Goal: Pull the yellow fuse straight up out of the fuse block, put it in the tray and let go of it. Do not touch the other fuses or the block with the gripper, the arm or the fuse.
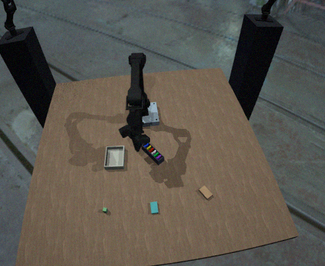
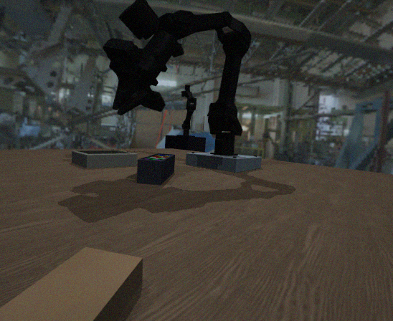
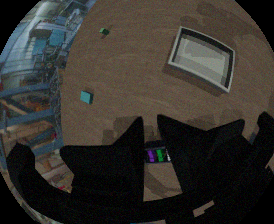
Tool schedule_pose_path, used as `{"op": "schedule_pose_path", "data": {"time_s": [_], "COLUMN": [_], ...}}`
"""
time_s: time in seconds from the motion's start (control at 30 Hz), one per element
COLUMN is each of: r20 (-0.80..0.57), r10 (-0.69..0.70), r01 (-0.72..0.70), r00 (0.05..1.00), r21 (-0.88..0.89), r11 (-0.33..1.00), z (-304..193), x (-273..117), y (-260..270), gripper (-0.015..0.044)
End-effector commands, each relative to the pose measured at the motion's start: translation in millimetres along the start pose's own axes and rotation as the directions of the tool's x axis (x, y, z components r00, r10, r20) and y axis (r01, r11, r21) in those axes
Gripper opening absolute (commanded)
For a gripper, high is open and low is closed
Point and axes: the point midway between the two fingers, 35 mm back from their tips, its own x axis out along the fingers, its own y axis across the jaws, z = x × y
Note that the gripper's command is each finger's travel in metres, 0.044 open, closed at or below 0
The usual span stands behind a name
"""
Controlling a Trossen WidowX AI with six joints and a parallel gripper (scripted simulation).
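Note:
The yellow fuse [image 1: 149, 147] sits in the dark fuse block [image 1: 161, 161] [image 2: 149, 173] [image 3: 155, 144], between the blue and red fuses. In the wrist view only the purple, green and part of the white fuse show; my right finger hides the rest. My gripper [image 1: 137, 149] [image 2: 118, 110] [image 3: 149, 119] is slightly open with nothing between the fingers. It hangs tilted, well above the block; in the top view its tips appear just left of the block's blue-fuse end. The grey tray [image 1: 114, 168] [image 2: 108, 161] [image 3: 198, 77] shows no fuse inside.
A teal block [image 1: 154, 207] [image 3: 86, 97], a small green cube [image 1: 104, 209] [image 3: 104, 31] and a tan block [image 1: 206, 192] [image 2: 76, 279] lie on the table. The arm's pale base plate [image 1: 155, 119] [image 2: 248, 164] stands behind the fuse block.

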Motion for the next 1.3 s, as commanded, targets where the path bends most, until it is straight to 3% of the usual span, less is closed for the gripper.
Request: {"op": "schedule_pose_path", "data": {"time_s": [0.0,1.27], "r20": [-0.245,-0.255], "r10": [-0.424,-0.453], "r01": [0.352,0.372], "r00": [0.872,0.854], "r21": [-0.288,-0.31], "r11": [0.89,0.875], "z": [-70.1,-84.8], "x": [7.8,24.3], "y": [-40.1,-56.9], "gripper": [0.0074,0.0074]}}
